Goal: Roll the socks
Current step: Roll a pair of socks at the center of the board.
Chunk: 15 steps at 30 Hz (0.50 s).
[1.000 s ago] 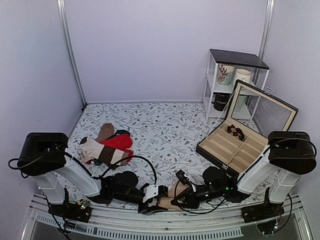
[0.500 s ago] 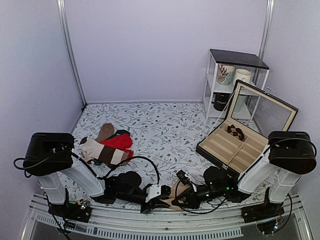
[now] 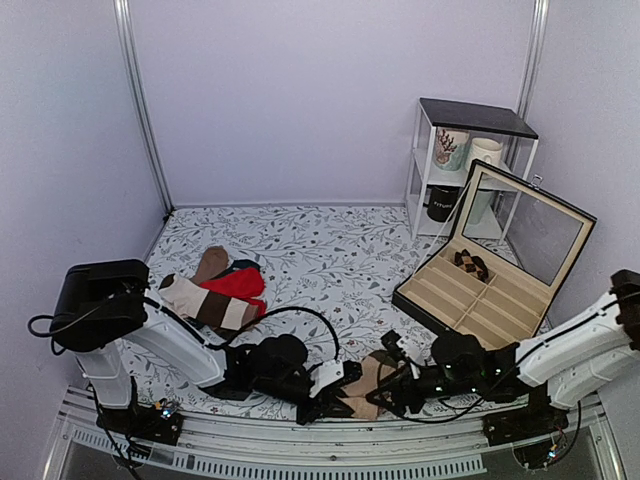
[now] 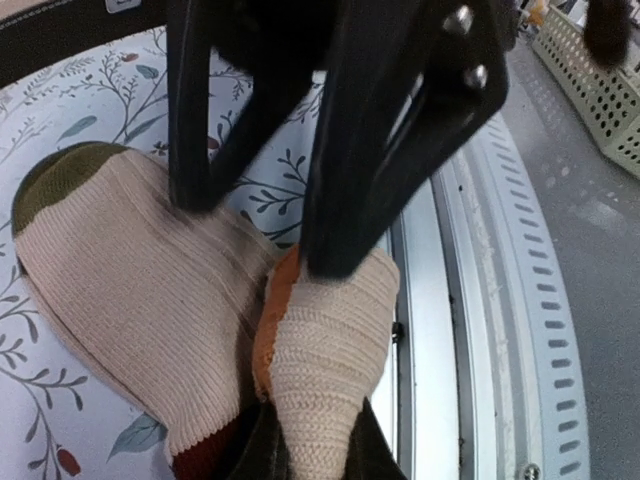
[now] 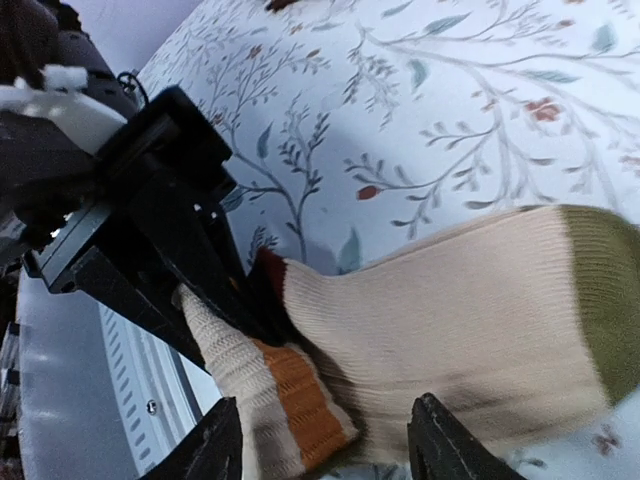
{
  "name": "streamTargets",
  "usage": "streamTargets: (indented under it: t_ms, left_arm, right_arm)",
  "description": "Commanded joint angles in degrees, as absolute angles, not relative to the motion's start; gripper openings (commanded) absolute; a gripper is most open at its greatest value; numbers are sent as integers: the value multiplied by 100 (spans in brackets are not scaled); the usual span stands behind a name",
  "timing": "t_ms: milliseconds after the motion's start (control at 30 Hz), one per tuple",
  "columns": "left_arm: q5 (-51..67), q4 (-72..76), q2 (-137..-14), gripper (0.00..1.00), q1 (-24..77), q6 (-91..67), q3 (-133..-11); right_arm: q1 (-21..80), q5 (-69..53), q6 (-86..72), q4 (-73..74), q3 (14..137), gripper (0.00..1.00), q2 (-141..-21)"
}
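The socks (image 3: 368, 388) lie at the table's near edge between both grippers. In the left wrist view they are tan-beige (image 4: 140, 300) with an olive toe (image 4: 58, 178) and an orange stripe. My left gripper (image 3: 335, 388) (image 4: 315, 445) is shut on a folded beige cuff end (image 4: 325, 350). My right gripper (image 3: 398, 385) (image 5: 325, 440) is open. Its fingers (image 5: 450, 445) stand on either side of the sock body (image 5: 450, 320) without pinching it. The black frame of the left gripper (image 5: 150, 230) sits just beyond the cuff.
A pile of other socks (image 3: 205, 298) with a red sock (image 3: 240, 283) lies at the left. An open compartment box (image 3: 480, 290) stands at the right, with a shelf holding mugs (image 3: 470, 165) behind it. The metal rail (image 4: 480, 300) runs right beside the socks.
My left gripper has shut on the cuff and moved right with it. My right gripper has opened, let go of the sock, and its arm has shifted right.
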<state>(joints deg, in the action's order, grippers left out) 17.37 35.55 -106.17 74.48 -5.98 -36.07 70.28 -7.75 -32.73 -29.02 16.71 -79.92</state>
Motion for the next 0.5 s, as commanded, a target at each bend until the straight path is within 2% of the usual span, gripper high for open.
streamTargets:
  t_ms: [0, 100, 200, 467]
  left_arm:
    - [2272, 2068, -11075, 0, 7317, -1154, -3427]
    - [2564, 2011, -11138, 0, 7185, -1273, -3425]
    - [2733, 1865, -11194, 0, 7109, -1361, -3475]
    - [2931, 1701, -11418, 0, 6970, -1463, -3557]
  right_arm:
    - [7519, 723, -2426, -2158, 1239, 63, -6498]
    - [7764, 803, -1676, -2519, 958, 67, -5997]
    - [7874, 788, -1443, -2707, 977, 67, -6048]
    - [8496, 1384, -1112, -2871, 1692, 68, -7543]
